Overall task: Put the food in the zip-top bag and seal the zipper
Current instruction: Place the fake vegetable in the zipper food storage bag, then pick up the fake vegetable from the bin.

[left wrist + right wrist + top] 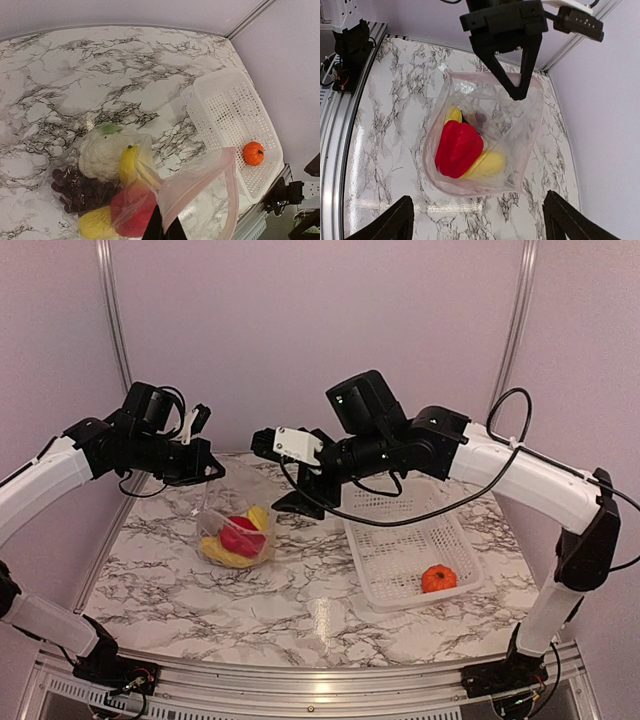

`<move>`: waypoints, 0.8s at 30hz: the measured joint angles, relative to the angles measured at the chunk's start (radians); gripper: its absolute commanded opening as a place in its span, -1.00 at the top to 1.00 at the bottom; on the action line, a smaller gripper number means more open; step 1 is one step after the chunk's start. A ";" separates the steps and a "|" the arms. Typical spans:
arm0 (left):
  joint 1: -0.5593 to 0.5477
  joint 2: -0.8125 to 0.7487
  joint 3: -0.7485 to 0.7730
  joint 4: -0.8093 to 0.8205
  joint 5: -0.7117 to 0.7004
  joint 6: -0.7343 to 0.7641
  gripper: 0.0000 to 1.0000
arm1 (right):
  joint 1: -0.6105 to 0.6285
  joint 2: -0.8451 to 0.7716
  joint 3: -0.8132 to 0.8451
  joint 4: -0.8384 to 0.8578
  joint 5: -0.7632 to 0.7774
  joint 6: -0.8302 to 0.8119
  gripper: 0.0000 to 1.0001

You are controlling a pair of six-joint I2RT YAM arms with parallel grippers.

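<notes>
Left gripper [203, 470] is up over the table's [300, 615] left-rear part, jaws pinched together on the top edge of the bag [238, 536], lifting that side of the mouth. The bag hangs straight below it with its bottom resting on the marble, left of centre. The zipper [234, 190], a pinkish strip round the mouth, gapes in a loop and is not pressed shut. Inside the bag are the pepper [457, 147] on top, two yellow pieces [489, 164] beside and under it, grapes [80, 190] and cauliflower [102, 152] packed against the far side. Right gripper [476, 200] hovers above the bag, a little to the bag's right, pointing down at the open mouth. Its fingers are spread wide with nothing between them, and it is clear of the bag and of the left gripper's tips. The orange fruit [437, 578] is outside the bag, sitting alone in the near right corner of the basket [365, 570], well apart from both grippers. The basket lies flat on the table just right of the bag, not touching it.
</notes>
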 measured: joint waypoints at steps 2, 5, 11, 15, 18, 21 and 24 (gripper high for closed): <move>0.000 0.003 0.013 -0.002 0.000 0.000 1.00 | -0.024 -0.027 -0.052 -0.017 0.003 -0.002 -0.72; 0.000 0.003 0.024 -0.003 -0.002 0.003 1.00 | -0.078 -0.085 -0.152 -0.034 0.015 -0.013 -0.72; 0.000 0.003 0.025 -0.006 -0.017 0.008 1.00 | -0.203 -0.231 -0.362 -0.050 0.058 -0.023 -0.72; 0.000 0.003 0.025 -0.007 -0.017 0.012 1.00 | -0.292 -0.318 -0.481 -0.078 0.055 -0.020 -0.73; 0.000 0.003 0.025 -0.007 -0.016 0.012 1.00 | -0.366 -0.366 -0.557 -0.088 0.041 -0.011 -0.72; 0.000 0.003 0.025 -0.007 -0.016 0.012 1.00 | -0.437 -0.397 -0.623 -0.096 0.008 0.011 -0.72; 0.000 0.003 0.025 -0.007 -0.016 0.012 1.00 | -0.486 -0.415 -0.684 -0.109 -0.011 0.028 -0.72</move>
